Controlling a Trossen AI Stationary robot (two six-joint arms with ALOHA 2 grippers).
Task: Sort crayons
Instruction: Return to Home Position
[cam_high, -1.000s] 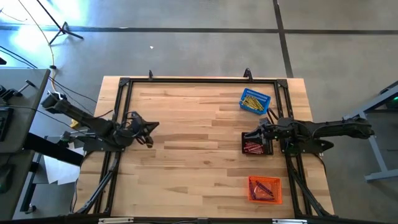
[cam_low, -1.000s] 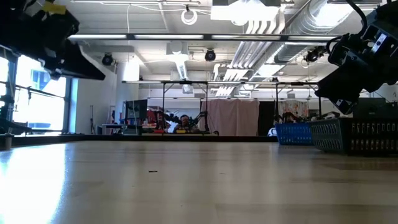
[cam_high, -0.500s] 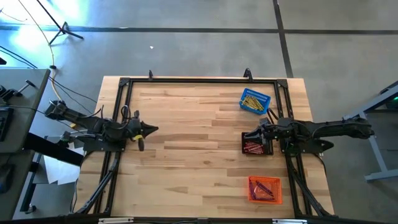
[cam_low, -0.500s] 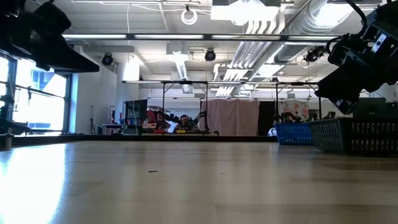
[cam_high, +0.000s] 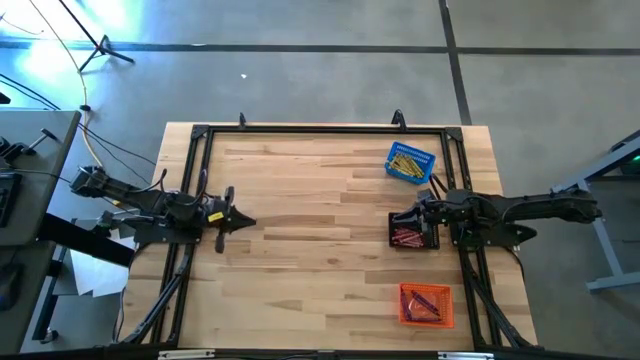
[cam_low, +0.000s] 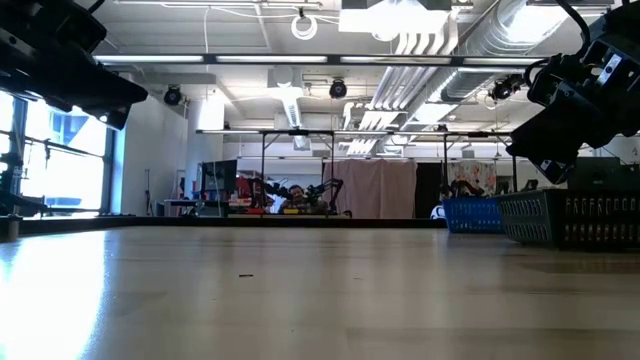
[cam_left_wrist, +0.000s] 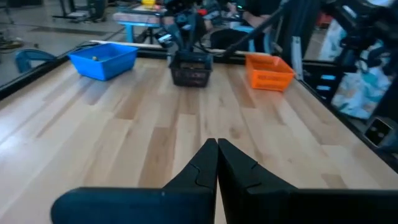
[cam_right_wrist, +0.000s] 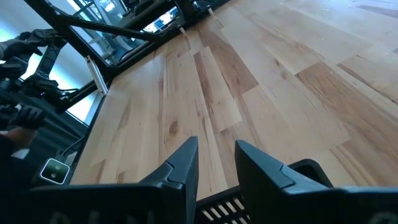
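On the counter (cam_high: 320, 250) three baskets stand in a row along the right edge, well apart. The far basket (cam_high: 431, 160) sits by the far right corner, at the top of the high view. The middle basket (cam_high: 392, 232) sits halfway down that edge and the near basket (cam_high: 403, 305) by the near right corner. Crayons (cam_high: 408, 165) lie inside each. The right tool (cam_high: 395, 217) hangs over the middle basket; the left tool (cam_high: 248, 222) hangs near the middle of the left edge, opposite it
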